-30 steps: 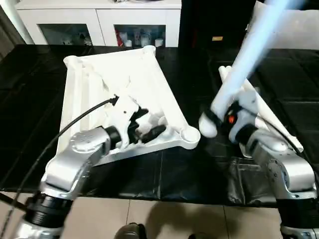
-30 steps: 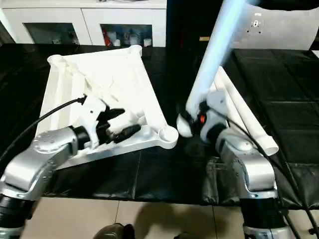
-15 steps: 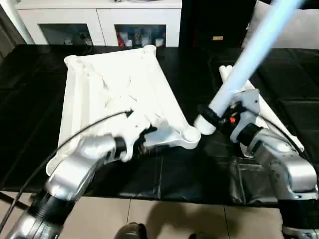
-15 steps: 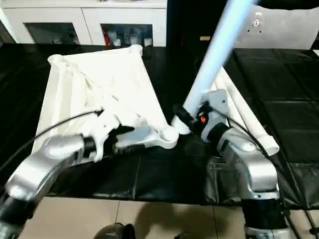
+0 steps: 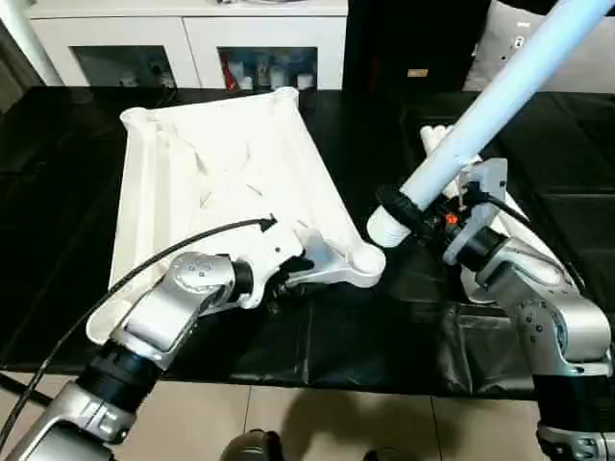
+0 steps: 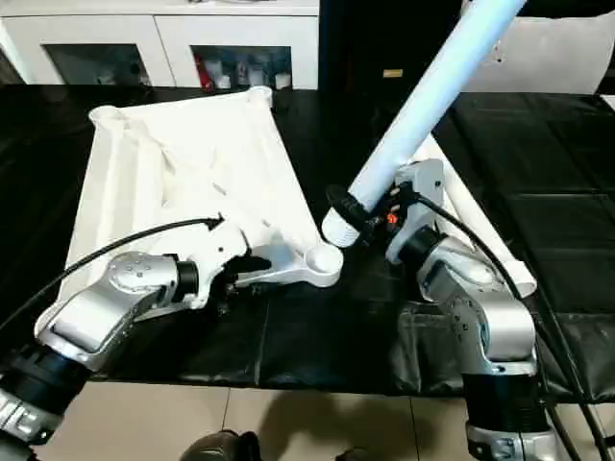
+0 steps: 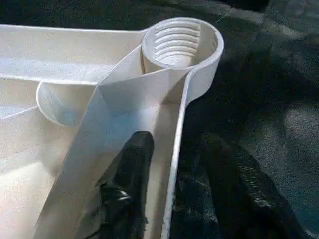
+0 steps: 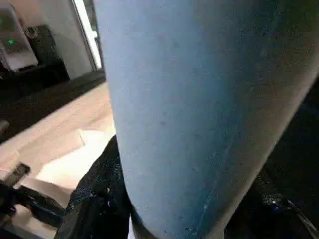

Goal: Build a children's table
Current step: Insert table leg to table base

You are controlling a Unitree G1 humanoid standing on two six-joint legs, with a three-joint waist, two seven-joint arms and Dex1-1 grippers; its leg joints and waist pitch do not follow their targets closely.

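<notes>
At the near right corner of the upturned table top [image 5: 221, 182], which lies underside-up on the left of the black worktable [image 5: 384, 327], the left gripper [image 7: 172, 199] has slid from the ribbed interior out to the rim, one black finger now inside the wall and one outside, closing on it but not yet gripping it, just behind the threaded corner socket [image 7: 180, 42]. Meanwhile the right gripper [image 6: 370, 216], clamped around a leg [image 5: 480, 125], has tipped it lower and swung its butt end to just beside that socket. Bracing is not done yet, so closing the left gripper on the rim wall seems the next step.
</notes>
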